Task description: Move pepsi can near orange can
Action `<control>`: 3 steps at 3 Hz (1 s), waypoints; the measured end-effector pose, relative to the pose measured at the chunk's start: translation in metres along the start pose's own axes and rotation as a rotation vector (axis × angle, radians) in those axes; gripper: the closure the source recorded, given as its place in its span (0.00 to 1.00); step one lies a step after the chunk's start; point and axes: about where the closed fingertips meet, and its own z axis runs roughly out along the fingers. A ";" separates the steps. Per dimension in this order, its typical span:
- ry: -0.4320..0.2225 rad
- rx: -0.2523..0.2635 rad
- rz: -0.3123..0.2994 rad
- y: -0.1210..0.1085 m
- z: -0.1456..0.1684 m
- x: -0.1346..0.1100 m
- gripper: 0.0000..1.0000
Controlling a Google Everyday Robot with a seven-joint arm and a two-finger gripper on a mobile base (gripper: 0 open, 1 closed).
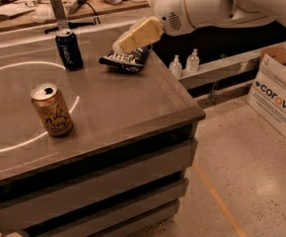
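The pepsi can (68, 50) stands upright at the back of the table, dark blue with white lettering. The orange can (52, 109) stands upright nearer the front left, tan with dark script. They are well apart. My gripper (125, 42) hangs above the back right of the table, over the snack bag, to the right of the pepsi can and clear of it. It holds nothing that I can see.
A dark blue snack bag (125, 61) lies on the grey table (133, 107) under the gripper. A white circle of light is reflected on the tabletop. Two small bottles (184, 63) stand on a shelf at right. A cardboard box (278, 100) sits on the floor.
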 end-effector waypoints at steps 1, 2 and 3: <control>0.001 -0.002 0.000 0.001 0.000 0.000 0.00; -0.014 -0.009 0.013 0.001 0.016 0.012 0.00; -0.034 -0.032 0.031 0.000 0.048 0.034 0.00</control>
